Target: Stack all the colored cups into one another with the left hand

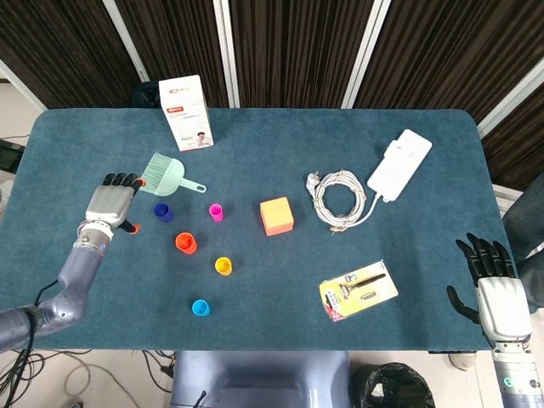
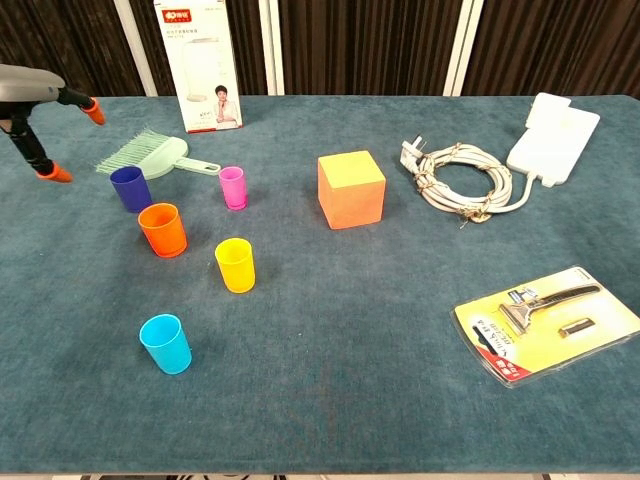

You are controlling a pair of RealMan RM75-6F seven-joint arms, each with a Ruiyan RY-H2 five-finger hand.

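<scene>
Five cups upright on the table (image 1: 255, 136), all toward its left half, each apart from the others, none nested, nothing seen inside any. Blue cup (image 1: 162, 212) nearest the left edge, just in front of the brush (image 1: 164, 174); pink cup (image 1: 216, 212) to its right at the same depth. Orange cup (image 1: 185, 243) in front of the blue, yellow cup (image 1: 223, 266) further front and right, cyan cup (image 1: 200, 308) closest to the front edge. Left hand (image 1: 110, 204) raised over the table just left of the blue cup, fingers spread wide, holding nothing, touching no cup; only part of the hand and its orange-tipped fingers (image 2: 92, 110) seen in the chest view at its left border. Right hand (image 1: 495, 293) off the front right corner, fingers apart, empty. Elsewhere: white box (image 1: 185, 112) standing near the back edge, left of centre; orange cube (image 1: 276, 216) near the middle; coiled cable (image 1: 338, 198) right of the cube, joined to a white adapter (image 1: 399, 164) toward the back right; packaged razor (image 1: 358, 290) lying flat toward the front right. Contents of the box not visible.
</scene>
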